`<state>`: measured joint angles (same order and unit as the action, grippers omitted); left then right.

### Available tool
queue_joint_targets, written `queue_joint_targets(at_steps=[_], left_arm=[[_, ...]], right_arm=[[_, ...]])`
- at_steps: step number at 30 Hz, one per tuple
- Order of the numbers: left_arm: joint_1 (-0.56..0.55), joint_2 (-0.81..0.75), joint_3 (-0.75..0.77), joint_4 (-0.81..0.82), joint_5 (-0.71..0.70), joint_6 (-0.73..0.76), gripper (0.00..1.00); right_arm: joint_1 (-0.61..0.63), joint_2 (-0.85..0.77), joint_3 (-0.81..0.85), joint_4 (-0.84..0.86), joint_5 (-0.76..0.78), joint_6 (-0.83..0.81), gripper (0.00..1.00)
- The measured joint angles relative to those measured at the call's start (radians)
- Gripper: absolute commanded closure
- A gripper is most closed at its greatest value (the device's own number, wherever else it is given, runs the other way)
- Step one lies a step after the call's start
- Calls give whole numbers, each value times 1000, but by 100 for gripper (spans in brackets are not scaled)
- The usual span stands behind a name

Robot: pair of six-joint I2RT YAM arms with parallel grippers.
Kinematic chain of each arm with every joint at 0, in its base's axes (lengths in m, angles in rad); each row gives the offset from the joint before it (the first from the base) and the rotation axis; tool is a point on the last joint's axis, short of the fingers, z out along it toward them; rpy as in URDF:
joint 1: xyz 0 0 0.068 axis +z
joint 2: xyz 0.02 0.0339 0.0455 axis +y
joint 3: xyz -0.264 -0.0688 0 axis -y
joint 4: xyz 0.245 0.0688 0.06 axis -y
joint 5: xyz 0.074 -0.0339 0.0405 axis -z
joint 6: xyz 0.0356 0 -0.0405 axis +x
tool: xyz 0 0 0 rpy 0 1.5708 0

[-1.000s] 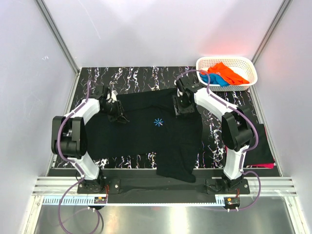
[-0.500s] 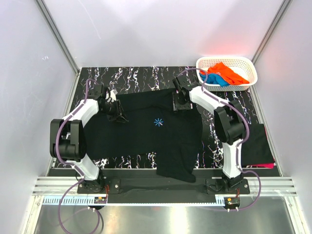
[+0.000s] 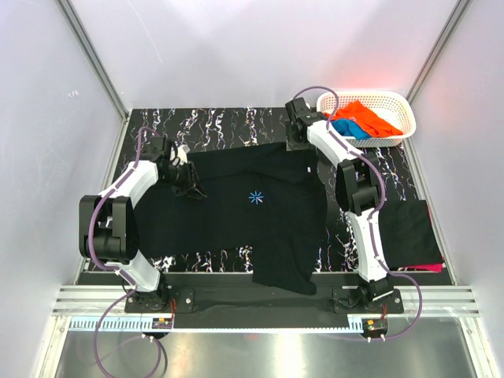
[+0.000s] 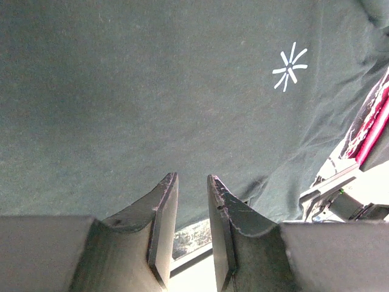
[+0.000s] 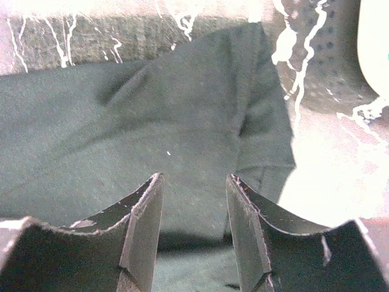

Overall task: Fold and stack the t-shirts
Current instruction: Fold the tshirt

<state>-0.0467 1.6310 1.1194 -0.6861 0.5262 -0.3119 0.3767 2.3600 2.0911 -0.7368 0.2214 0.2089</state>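
A large black t-shirt [image 3: 244,209] with a blue starburst mark [image 3: 254,198] lies spread on the marbled table, its lower part hanging over the near edge. My left gripper [image 3: 194,188] is well above the shirt's left part; in the left wrist view [image 4: 191,177] its jaws stand slightly apart with nothing between them, and the starburst [image 4: 290,66] lies ahead. My right gripper [image 3: 302,150] is at the shirt's far right corner, open and empty above the cloth [image 5: 195,177]. Orange [image 3: 364,115] and blue [image 3: 350,129] shirts lie in the basket.
The white lattice basket [image 3: 398,101] stands at the back right corner. A folded black shirt [image 3: 413,232] lies at the right edge on top of a magenta one [image 3: 429,268]. Enclosure walls stand close on both sides and behind.
My right arm has stretched away from me, carrying its gripper from the shirt's right shoulder to the far right corner near the basket. My left gripper has hardly moved.
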Motion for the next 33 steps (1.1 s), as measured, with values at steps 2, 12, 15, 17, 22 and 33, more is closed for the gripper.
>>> queue_joint_targets(at_steps=[2, 12, 15, 17, 22, 33], left_arm=[[0, 0, 0, -3, 0, 2, 70], [0, 9, 0, 0, 2, 1, 70], [0, 11, 0, 0, 2, 1, 70], [0, 11, 0, 0, 2, 1, 70], [0, 11, 0, -1, 2, 1, 70], [0, 11, -1, -1, 2, 2, 70]], right_arm=[[-2, -3, 13, -23, 2, -4, 46], [119, -290, -347, -18, -60, -37, 41], [142, -307, -415, -11, -67, -38, 43], [141, -307, -459, -7, -66, -39, 48], [137, -285, -472, 2, -62, -47, 63], [137, -206, -406, 16, -12, -61, 70]])
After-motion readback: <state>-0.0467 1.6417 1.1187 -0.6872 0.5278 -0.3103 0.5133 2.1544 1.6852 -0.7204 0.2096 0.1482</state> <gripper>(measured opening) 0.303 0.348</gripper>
